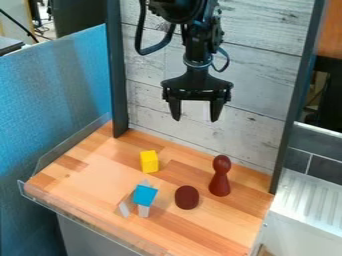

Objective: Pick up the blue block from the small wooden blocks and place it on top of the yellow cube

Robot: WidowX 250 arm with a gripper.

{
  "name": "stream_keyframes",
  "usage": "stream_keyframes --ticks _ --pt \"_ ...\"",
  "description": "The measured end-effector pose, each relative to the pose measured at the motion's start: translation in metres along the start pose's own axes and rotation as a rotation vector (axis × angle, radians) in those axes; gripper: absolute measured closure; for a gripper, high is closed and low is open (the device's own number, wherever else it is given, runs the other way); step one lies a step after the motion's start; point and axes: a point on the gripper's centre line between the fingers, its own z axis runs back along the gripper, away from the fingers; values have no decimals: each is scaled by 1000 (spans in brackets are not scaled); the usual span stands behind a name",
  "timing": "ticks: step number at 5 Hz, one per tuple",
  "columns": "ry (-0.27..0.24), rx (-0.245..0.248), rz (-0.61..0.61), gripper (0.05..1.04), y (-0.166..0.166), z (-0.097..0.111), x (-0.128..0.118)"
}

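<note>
The black gripper [195, 116] hangs open, high over the rear part of the wooden surface, in front of the whitewashed boards, with nothing between its fingers. Below it and to the left stands a yellow block [149, 161]. A dark red pawn-shaped piece [220, 176] is upright at the right. Left of that piece is a dark red rounded object [187, 197]. Nearer the front, a blue block [144, 195] sits atop a pale piece [143, 211], and another pale piece [124, 209] leans close by on the left.
The wooden work surface [80, 177] has a clear raised rim [67, 145] at its left. Behind it rises a whitewashed board wall [257, 135] between dark posts. A blue partition [60, 95] stands to the left, and a white ribbed surface [310, 200] lies to the right.
</note>
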Motion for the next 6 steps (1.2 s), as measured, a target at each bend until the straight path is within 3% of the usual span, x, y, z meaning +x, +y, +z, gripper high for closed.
stream_keyframes --ticks 2,3,4,6 --pt "68 0 -36 83 10 -19 -14" --pt "102 44 -90 83 26 -23 -20" --pt "123 52 -151 83 30 -28 -29" --pt "158 98 -216 83 51 -55 -68"
